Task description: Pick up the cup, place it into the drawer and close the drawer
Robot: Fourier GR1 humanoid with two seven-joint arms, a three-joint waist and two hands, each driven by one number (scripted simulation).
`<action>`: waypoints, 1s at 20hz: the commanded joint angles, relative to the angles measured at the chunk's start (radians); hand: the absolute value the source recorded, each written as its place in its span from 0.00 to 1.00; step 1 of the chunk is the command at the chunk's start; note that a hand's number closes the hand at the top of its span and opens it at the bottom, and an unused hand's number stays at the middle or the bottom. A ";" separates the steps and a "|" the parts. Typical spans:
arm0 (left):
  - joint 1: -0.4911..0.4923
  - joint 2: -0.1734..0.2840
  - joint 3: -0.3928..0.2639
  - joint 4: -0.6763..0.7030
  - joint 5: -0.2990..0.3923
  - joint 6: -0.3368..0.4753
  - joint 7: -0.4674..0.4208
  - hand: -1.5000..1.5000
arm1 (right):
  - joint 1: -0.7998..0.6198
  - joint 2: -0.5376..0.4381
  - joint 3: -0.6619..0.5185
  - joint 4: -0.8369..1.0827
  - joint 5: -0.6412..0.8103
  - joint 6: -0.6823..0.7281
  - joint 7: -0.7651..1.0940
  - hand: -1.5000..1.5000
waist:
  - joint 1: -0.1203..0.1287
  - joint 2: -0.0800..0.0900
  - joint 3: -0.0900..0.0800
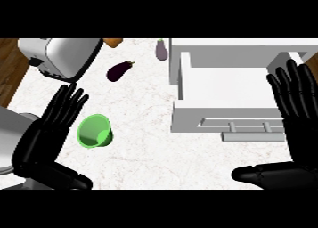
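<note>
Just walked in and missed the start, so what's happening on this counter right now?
Nothing is being held yet. The green cup lies on the counter beside the open left hand. The white drawer stands pulled open, with the open right hand over its right side. Two eggplants and a toaster sit farther back.

A white, faintly veined marble tabletop [154, 147] filled most of the view, lit evenly with only soft shadows. Dark brown wood plank floor [5, 73] showed beyond its edge at nine to ten o'clock, and a narrow strip of the same floor appeared at two o'clock. A silver toaster [63, 55] stood at eleven o'clock, tilted toward the tabletop's edge. Two eggplants, one dark purple and one pale greyish-purple, lay near twelve o'clock, well apart from each other, with a small orange-brown object just beside the toaster at the top.
</note>
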 commanded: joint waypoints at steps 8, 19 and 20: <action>0.012 0.021 0.067 0.225 -0.099 -0.028 -0.174 0.00 | 0.050 -0.012 -0.025 -0.008 -0.042 0.048 -0.023 0.00 | -0.002 0.000 0.000; -0.060 0.064 0.102 0.509 -0.170 -0.070 -0.320 0.00 | 0.054 0.005 -0.009 -0.027 -0.004 0.031 -0.014 0.00 | -0.002 0.000 0.000; -0.085 0.073 0.113 0.611 -0.188 -0.094 -0.411 0.00 | -0.083 0.004 0.013 0.004 0.014 -0.020 0.094 0.00 | -0.001 0.001 0.000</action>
